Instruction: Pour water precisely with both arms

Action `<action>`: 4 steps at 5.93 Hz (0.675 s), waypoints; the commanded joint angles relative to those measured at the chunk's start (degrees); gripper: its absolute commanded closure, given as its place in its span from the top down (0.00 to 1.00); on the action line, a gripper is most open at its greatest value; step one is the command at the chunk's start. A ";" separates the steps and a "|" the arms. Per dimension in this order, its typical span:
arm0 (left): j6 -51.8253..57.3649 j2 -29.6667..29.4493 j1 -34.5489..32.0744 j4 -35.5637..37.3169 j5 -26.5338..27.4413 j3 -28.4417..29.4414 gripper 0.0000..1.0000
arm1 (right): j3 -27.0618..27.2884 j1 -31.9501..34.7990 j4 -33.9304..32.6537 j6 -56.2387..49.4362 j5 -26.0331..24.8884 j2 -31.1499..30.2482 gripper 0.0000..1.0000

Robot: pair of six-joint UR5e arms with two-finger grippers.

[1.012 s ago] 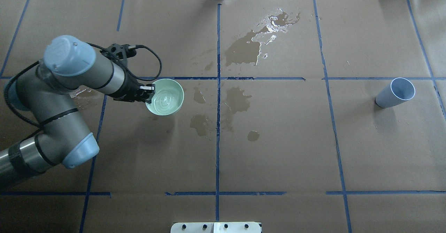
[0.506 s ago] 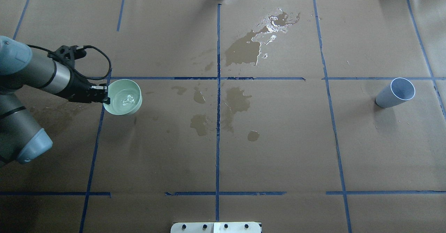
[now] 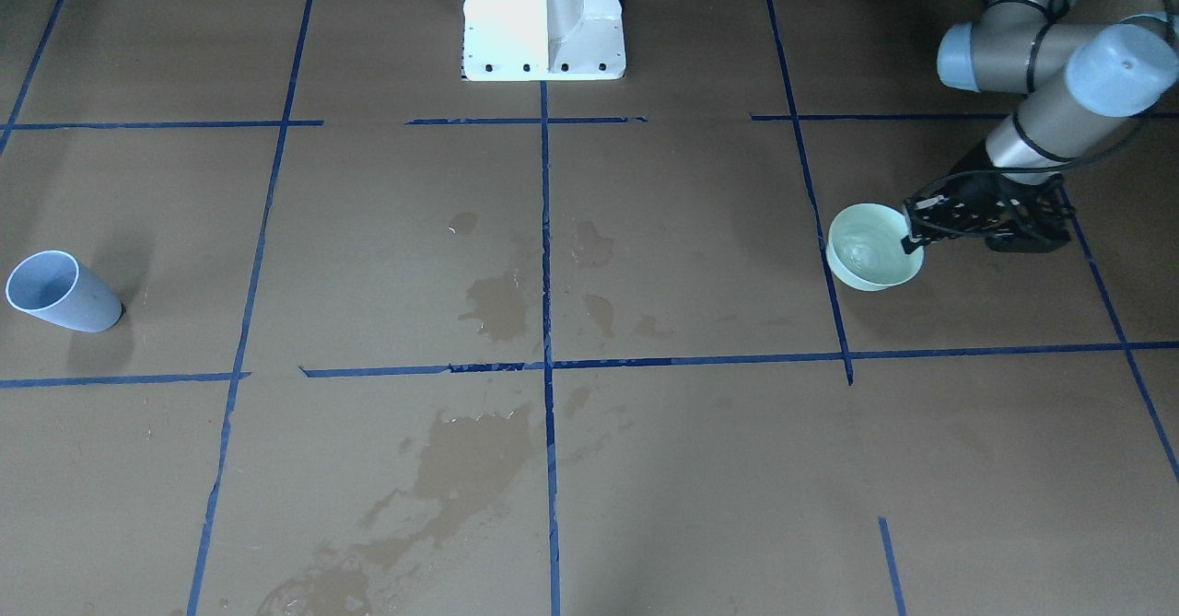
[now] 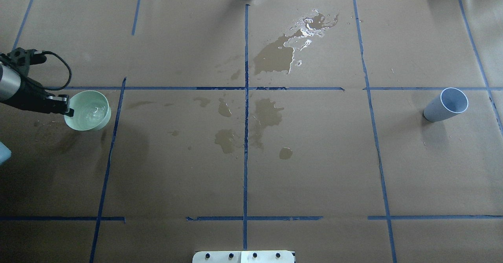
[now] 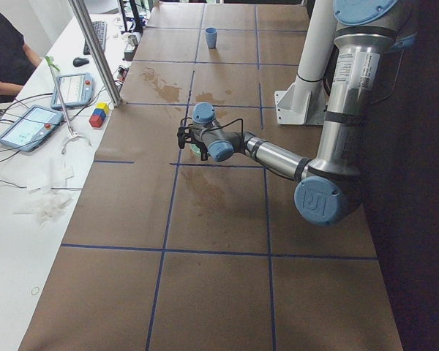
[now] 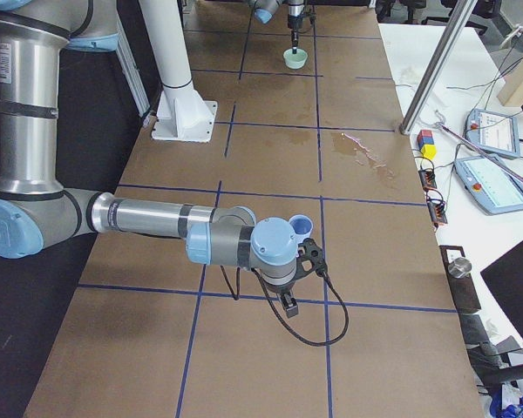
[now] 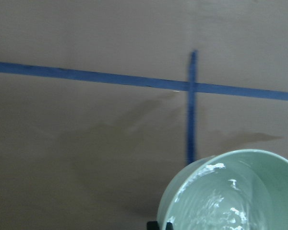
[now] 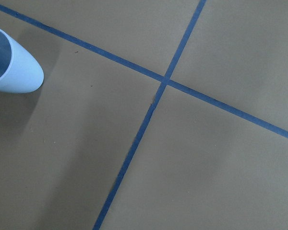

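here the left gripper [image 4: 69, 111] pinches the rim of the pale green bowl [image 4: 89, 118] and holds it level, likely so the water [image 4: 93, 113] inside does not spill. the blue cup [image 4: 446, 105] stands far off by the right gripper [image 6: 288, 301]; that one is open.

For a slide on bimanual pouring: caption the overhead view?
Left gripper holds a green bowl of water at far left; a blue cup stands at far right, wet stains between.
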 commanded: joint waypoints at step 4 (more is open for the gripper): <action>8.17 5.03 -4.91 -15.67 -6.75 13.77 0.02 | 0.26 0.06 0.00 0.00 0.15 0.00 1.00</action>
